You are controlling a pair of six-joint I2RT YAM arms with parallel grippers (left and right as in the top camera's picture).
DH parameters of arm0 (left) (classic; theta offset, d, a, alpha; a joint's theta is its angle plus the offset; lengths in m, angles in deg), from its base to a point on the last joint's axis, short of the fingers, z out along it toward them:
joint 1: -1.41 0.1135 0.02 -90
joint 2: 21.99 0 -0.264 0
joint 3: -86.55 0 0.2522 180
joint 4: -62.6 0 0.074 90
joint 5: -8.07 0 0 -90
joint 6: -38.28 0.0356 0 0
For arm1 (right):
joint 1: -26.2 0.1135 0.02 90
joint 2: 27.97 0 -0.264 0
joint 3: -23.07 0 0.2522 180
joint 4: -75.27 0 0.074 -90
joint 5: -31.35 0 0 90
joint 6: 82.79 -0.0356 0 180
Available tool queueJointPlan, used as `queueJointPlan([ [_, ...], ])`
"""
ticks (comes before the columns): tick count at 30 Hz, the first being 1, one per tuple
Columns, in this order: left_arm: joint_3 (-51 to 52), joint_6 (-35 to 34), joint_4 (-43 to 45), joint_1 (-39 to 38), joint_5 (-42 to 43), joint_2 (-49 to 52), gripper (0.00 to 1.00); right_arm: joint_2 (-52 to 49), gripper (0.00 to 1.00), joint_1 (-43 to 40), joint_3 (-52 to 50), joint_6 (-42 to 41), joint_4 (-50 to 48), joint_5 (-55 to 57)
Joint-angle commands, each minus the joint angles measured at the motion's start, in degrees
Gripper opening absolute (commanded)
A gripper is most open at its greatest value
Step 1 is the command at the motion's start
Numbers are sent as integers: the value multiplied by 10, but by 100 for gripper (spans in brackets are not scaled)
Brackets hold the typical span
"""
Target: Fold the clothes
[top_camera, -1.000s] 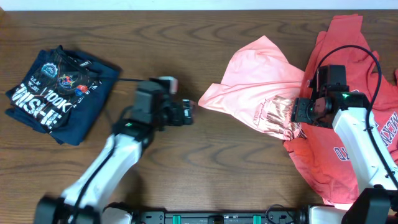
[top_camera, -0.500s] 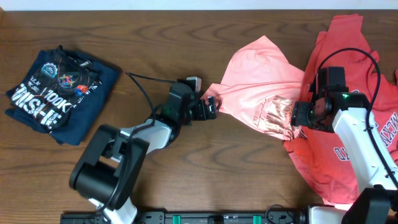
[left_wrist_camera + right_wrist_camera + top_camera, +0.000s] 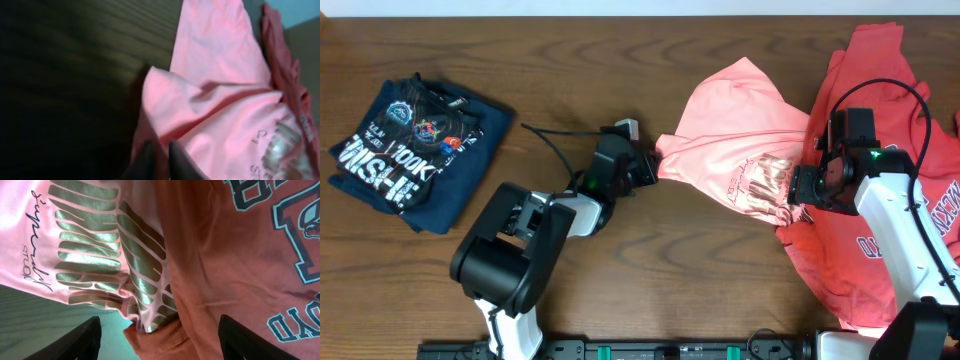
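- The counter (image 3: pixel 620 60) is showing as a dark brown wood surface with wavy grain, and it is carrying everything.
- The coral-red shirts (image 3: pixel 880 70) are lying in a rumpled heap at the counter's right side. The soft cotton is creasing into broad folds, and a navy block print with white edging (image 3: pixel 280 240) is showing on one of them.
- The salmon-pink shirt (image 3: pixel 740 120) is lying crumpled right of centre. Its right edge is overlapping the red heap, and one corner is reaching out to the left in a narrow point. Its chest is bearing shiny bronze block letters (image 3: pixel 90 255) broken into stripes, with thin script beside them.
- A stack of navy shirts (image 3: pixel 410 150) with white and coloured print is sitting folded at the far left, well apart from the others.
- The right claw (image 3: pixel 802 186) is hovering released over the place where the pink shirt's lettering is meeting the red cloth, its two dark fingers (image 3: pixel 90 340) spreading wide.
- The left claw (image 3: pixel 648 168) is touching the pink shirt's pointed corner. Its fingers (image 3: pixel 145 162) are sitting nearly together at the cloth's edge, and I cannot tell whether they are pinching fabric.
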Motion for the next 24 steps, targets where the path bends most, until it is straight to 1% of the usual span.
queueJointPlan([
  [1, 0, -17, -1, -14, 0, 3, 6, 1, 73, -6, -2, -8, 2, 4],
  [4, 0, -17, 2, -8, 13, -9, 6, 1, 71, -7, -2, -8, 1, 4],
  [8, 0, -4, -2, 31, 37, -59, 6, 1, 62, -9, -2, 0, 3, -16],
  [11, 0, -4, -17, 62, 62, -101, 6, 1, 61, -9, -2, 3, 3, -14],
  [15, 0, -2, -108, 70, 73, -136, 6, 1, 61, -9, -2, -3, 0, -13],
  [20, 0, -2, -213, 59, 68, -123, 6, 1, 62, -9, -2, -4, 2, -13],
  [21, 0, -2, -226, 56, 65, -118, 21, 1, 62, -9, -2, -4, 2, -13],
  [22, 0, -2, -233, 52, 63, -112, 51, 1, 63, -9, -2, -4, 2, -13],
  [23, 0, -2, -235, 47, 61, -106, 72, 1, 64, -9, -2, -4, 2, -13],
  [24, 0, -2, -234, 42, 61, -99, 88, 1, 64, -9, -2, -4, 2, -13],
])
